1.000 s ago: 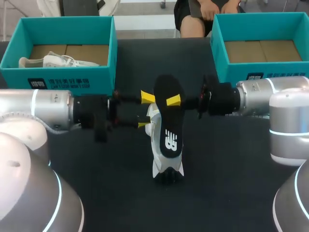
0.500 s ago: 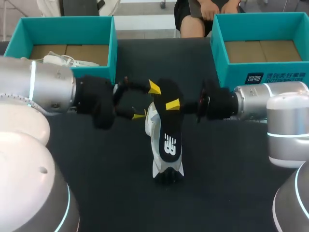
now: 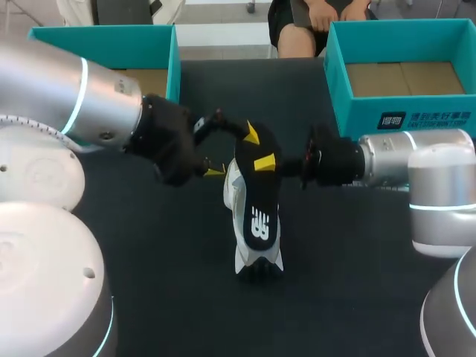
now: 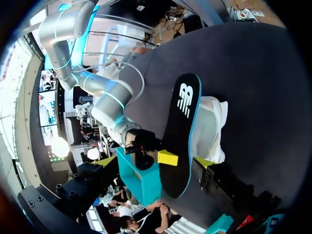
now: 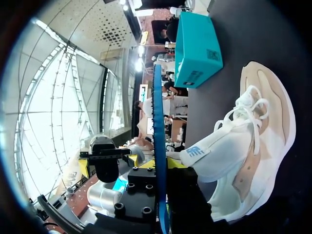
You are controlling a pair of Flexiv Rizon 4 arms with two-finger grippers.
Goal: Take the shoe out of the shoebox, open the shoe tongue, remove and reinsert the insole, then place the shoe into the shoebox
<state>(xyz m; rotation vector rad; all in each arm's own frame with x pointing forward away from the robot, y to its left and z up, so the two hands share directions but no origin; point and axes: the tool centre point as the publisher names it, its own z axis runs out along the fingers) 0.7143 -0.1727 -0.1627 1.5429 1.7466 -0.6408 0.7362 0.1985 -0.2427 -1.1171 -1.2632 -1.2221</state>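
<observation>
Black table (image 3: pixel 349 282), teal shoebox (image 3: pixel 349 97) at the far right. Insole (image 3: pixel 259 197) is out, hanging over the white shoe (image 3: pixel 235 190) mid-table, pinched near its far end by the right gripper (image 3: pixel 265 161). Left gripper (image 3: pixel 233 153), spread wide and empty, has swung up beside that end. My read: reinsertion comes next.

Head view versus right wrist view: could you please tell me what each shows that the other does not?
Only the head view shows the black face of the insole and the right shoebox. Only the right wrist view shows the laces of the shoe; there the insole appears edge-on. Both show the right fingers shut on the insole by the shoe, and the left shoebox.
</observation>
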